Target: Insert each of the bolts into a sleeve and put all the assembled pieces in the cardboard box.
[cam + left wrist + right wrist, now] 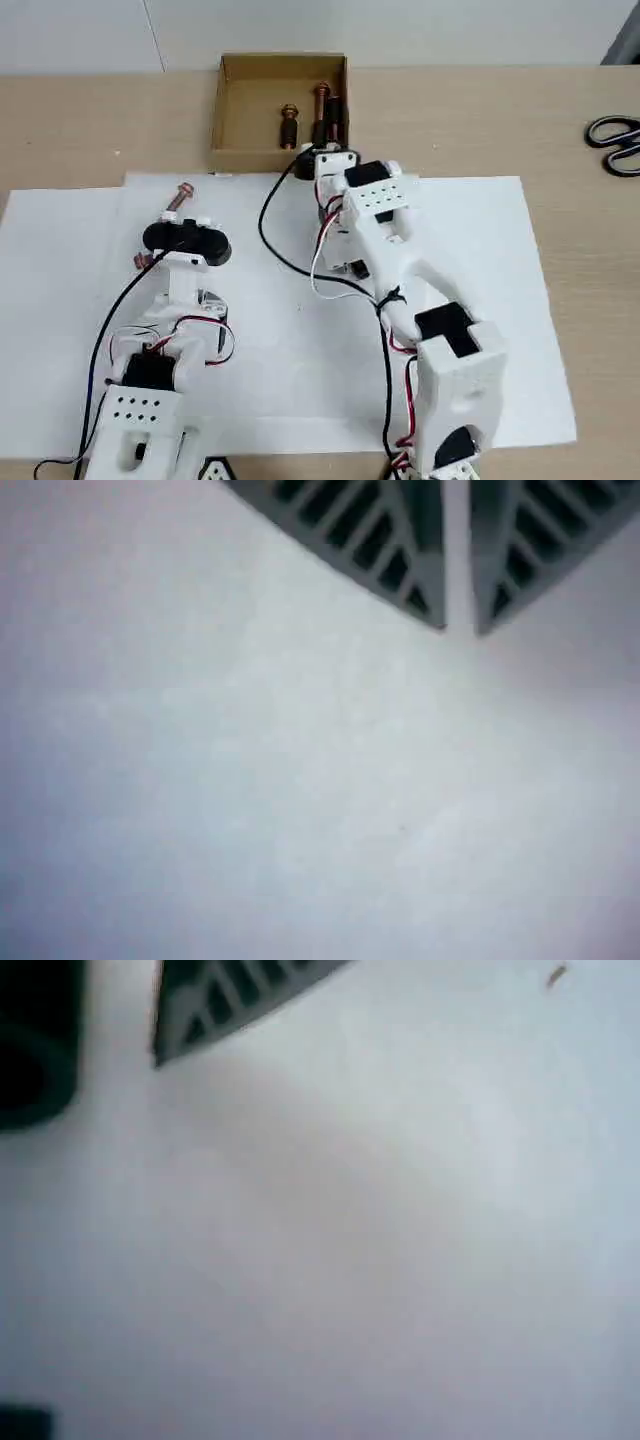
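Cardboard box holds pieces — left end effector clenched, right end effector unclear.

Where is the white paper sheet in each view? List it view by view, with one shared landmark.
High view: the paper sheet covers the table's middle, the left gripper above it, the right gripper at the cardboard box beyond it.
Left wrist view: the sheet is the white ground behind the left gripper.
Right wrist view: the white ground looks like the sheet.
Shared landmark: the grey grippers.
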